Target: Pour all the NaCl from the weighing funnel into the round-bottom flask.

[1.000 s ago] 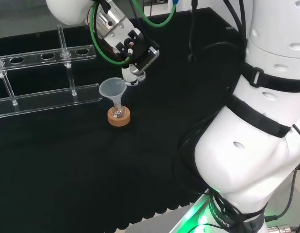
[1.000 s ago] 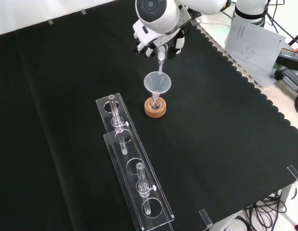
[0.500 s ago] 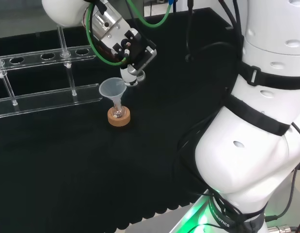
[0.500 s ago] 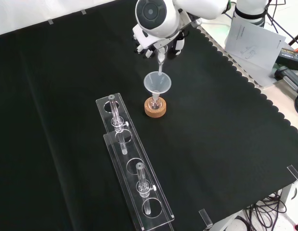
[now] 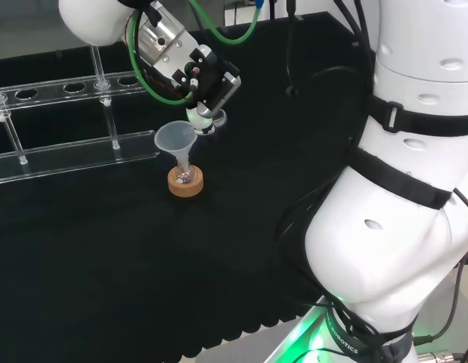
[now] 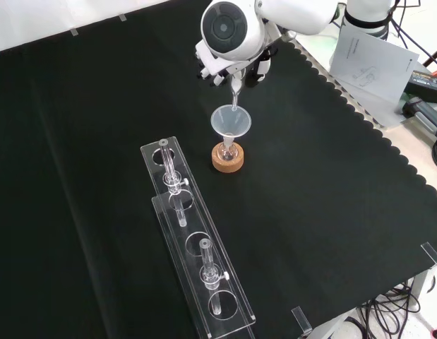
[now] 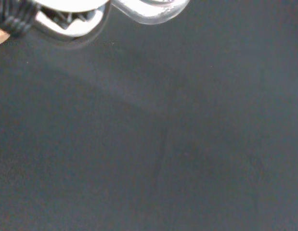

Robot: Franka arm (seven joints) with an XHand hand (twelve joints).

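- Your hand gripped the weighing funnel, its spout over the wide funnel in the flask on its cork ring.
- Drift sideways could have spilled salt onto the bench.
- Dropping lower risked tipping the flask.

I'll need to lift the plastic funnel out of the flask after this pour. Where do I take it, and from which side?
Judging by its pose, pinch the funnel at its wide rim, coming from above. It stands upright with its stem down in the flask on the cork ring, so the stem is shielded and the cone flares open upward.
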